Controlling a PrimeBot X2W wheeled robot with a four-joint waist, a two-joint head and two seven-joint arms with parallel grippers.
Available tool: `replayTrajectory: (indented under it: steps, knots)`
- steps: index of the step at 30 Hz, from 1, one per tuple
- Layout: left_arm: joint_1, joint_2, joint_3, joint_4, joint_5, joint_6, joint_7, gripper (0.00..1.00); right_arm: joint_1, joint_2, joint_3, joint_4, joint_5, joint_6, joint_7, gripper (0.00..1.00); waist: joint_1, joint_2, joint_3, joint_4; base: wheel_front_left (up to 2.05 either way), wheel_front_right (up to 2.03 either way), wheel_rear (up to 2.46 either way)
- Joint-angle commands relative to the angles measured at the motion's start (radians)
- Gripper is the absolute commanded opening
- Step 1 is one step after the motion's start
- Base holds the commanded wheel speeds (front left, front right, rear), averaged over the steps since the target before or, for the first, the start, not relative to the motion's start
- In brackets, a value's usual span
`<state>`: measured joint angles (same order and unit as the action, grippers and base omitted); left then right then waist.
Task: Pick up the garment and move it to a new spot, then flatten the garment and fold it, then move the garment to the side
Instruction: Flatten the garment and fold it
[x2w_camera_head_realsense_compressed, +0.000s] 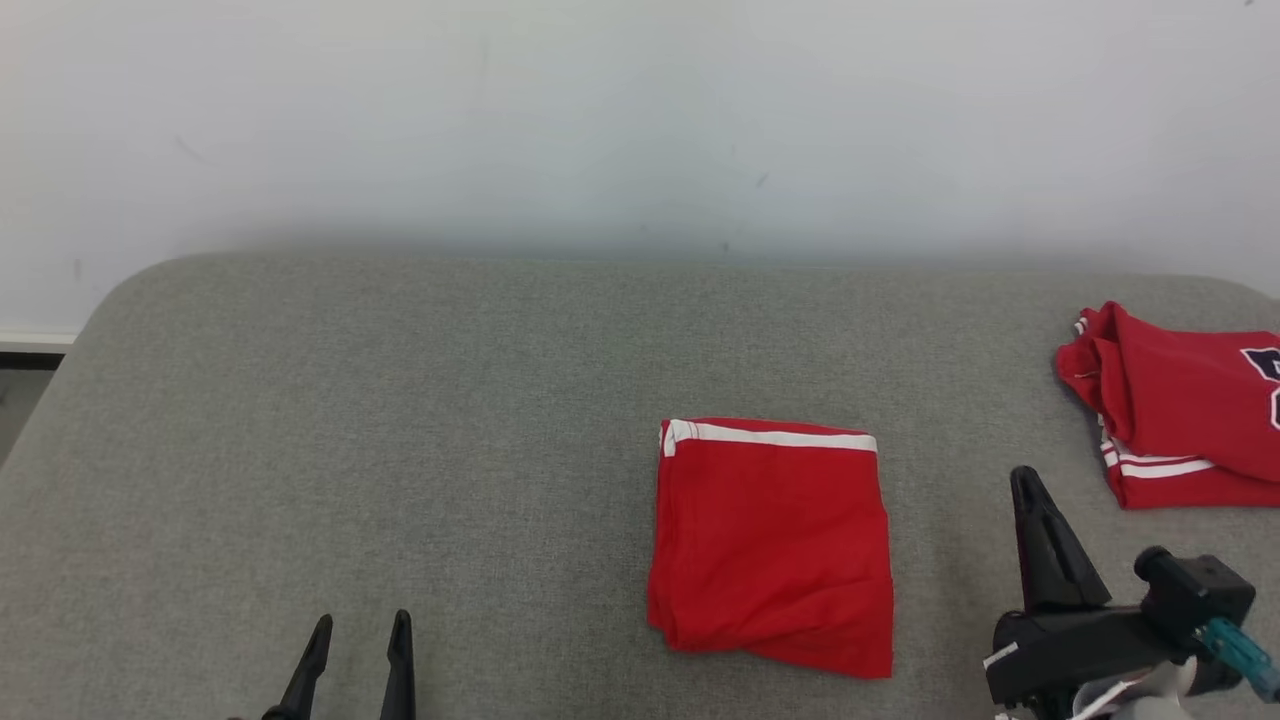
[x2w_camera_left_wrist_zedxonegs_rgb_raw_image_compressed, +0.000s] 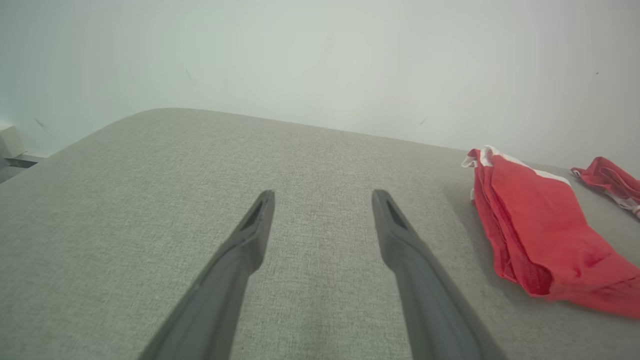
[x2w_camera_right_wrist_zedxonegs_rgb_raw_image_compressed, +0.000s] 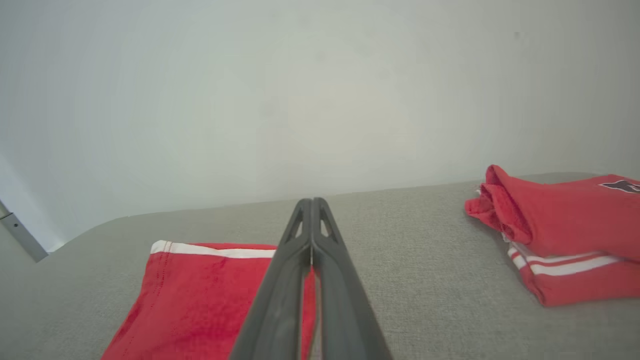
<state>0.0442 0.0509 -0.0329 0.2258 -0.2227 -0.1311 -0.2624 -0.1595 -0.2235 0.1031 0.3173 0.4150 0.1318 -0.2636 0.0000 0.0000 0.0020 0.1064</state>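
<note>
You're working on a grey surface covered in coarse woven cloth, matt, its weave plain to see. Your garment is thin red cloth, softly creased, with a white cloth band on one edge. The red pile looks the same matt cloth. The left gripper and right gripper have dark, smooth, matt fingers, plastic by the look. The wall is matt white.
</note>
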Motion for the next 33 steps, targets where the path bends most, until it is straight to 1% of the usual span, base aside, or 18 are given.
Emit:
replayTrajectory:
  steps: [1, 5, 8, 13, 14, 15, 16, 19, 25, 33]
  knots:
    - [0.014, -0.001, 0.007, -0.006, 0.011, 0.001, -0.002, 1.0, 0.044, 0.026, -0.042, -0.027, -0.03, -0.003, -0.001, 0.0, 0.0, 0.0, -0.005, -0.022, 0.0, 0.0, 0.0]
    - [0.02, -0.001, 0.017, -0.016, 0.015, 0.001, -0.002, 1.0, 0.115, 0.075, -0.097, -0.064, -0.066, -0.002, -0.001, 0.0, 0.0, 0.0, -0.007, -0.044, 0.0, 0.0, 0.0]
    - [0.023, -0.001, 0.024, -0.022, 0.02, 0.001, -0.003, 1.0, 0.158, 0.097, -0.123, -0.083, -0.093, -0.003, -0.001, 0.0, 0.0, 0.0, -0.008, -0.052, 0.0, 0.0, 0.0]
    - [0.03, -0.001, 0.035, -0.037, 0.033, 0.001, -0.003, 1.0, 0.217, 0.123, -0.131, -0.102, -0.154, -0.003, -0.001, 0.0, 0.0, 0.0, -0.012, -0.06, 0.0, 0.0, 0.0]
    - [0.032, -0.001, 0.038, -0.039, 0.035, 0.001, -0.003, 1.0, 0.221, 0.126, -0.135, -0.106, -0.161, -0.003, -0.001, 0.16, 0.0, 0.0, -0.012, -0.061, 0.0, 0.0, 0.0]
    - [0.035, -0.001, 0.041, -0.04, 0.036, 0.001, -0.003, 1.0, 0.228, 0.131, -0.142, -0.108, -0.172, -0.003, -0.001, 0.76, 0.0, 0.0, -0.013, -0.062, 0.0, 0.0, 0.0]
    - [0.037, -0.001, 0.042, -0.042, 0.036, 0.001, -0.002, 1.0, 0.235, 0.136, -0.146, -0.112, -0.185, -0.003, -0.001, 1.0, 0.0, 0.0, -0.013, -0.062, 0.0, 0.0, 0.0]
    - [0.04, -0.001, 0.047, -0.046, 0.04, 0.001, -0.003, 1.0, 0.249, 0.149, -0.152, -0.119, -0.2, -0.003, -0.001, 1.0, 0.0, 0.0, -0.015, -0.063, 0.0, 0.0, 0.0]
    - [0.049, -0.001, 0.042, -0.056, 0.088, 0.001, -0.003, 1.0, 0.256, 0.168, -0.174, -0.11, -0.208, -0.002, -0.001, 1.0, 0.0, 0.0, -0.02, -0.058, 0.0, 0.0, 0.0]
    - [0.054, -0.001, 0.03, -0.064, 0.111, 0.001, -0.003, 1.0, 0.246, 0.173, -0.168, -0.102, -0.221, -0.003, -0.001, 1.0, 0.0, 0.0, -0.019, -0.048, 0.0, 0.0, 0.0]
